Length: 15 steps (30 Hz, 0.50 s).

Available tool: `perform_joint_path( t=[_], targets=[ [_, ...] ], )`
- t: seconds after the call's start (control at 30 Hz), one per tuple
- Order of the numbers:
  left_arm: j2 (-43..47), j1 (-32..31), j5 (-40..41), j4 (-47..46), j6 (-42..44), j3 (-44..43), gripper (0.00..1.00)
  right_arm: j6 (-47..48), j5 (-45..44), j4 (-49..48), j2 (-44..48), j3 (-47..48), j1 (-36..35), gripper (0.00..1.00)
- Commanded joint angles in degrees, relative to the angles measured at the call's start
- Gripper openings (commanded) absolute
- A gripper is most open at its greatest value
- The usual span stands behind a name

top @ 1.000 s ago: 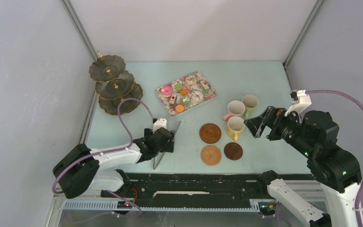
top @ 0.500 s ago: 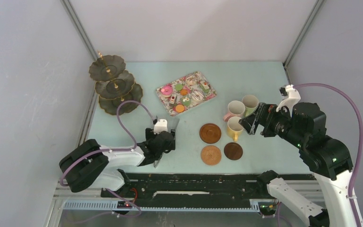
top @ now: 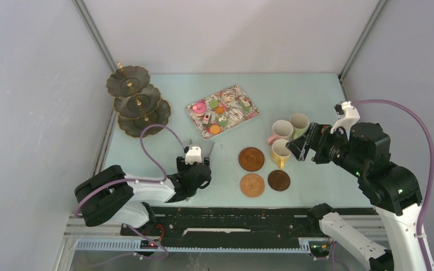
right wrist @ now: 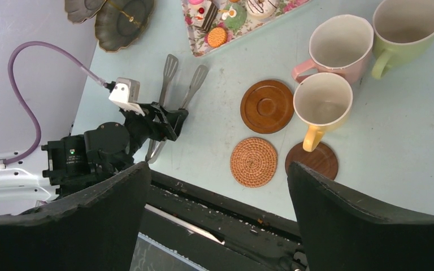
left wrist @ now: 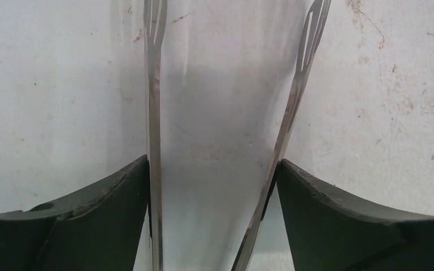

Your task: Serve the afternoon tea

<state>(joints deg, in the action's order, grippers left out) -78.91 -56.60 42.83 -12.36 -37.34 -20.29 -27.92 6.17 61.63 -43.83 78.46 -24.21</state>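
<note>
We clasp the long metal tongs (left wrist: 154,141) between our left fingers (left wrist: 90,226). Our right fingers (right wrist: 367,226) gape empty by the yellow mug (right wrist: 323,104).

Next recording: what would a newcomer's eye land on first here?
The dark three-tier stand at the table's far left and the flowered tray of toy cakes beside it. Nearer, the left gripper clasps the metal tongs on the table, while the open right gripper hovers by three mugs.
</note>
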Motion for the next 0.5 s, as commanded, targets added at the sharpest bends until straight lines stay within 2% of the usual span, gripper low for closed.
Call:
perform_joint_path(
  t=[0.0,0.13,0.27,0.37,0.47],
  targets=[
    [0.26,-0.53,-1.87,8.74,-4.13,-0.64,0.81,-0.38,0.23,-1.14,-0.42,-0.14,-0.30,0.93],
    [5.37,-0.53,-3.78,15.24,-4.28,-3.33,0.75,-0.52,-0.45,-1.26,0.07,-0.74,-0.26,0.93],
    [9.14,-0.26,-6.69,22.01,-3.09,-7.85,0.73,-1.06,-1.43,-2.66,1.75,-2.30,-0.30,0.93],
    [11.06,0.84,-11.12,27.07,-2.03,-12.20,0.72,-1.21,-2.29,-3.16,2.70,-2.81,-0.28,0.93],
    [11.92,3.66,-19.20,30.14,-1.32,-15.77,0.72,-1.16,-3.54,-3.16,3.55,-3.02,-0.21,0.93]
  ],
)
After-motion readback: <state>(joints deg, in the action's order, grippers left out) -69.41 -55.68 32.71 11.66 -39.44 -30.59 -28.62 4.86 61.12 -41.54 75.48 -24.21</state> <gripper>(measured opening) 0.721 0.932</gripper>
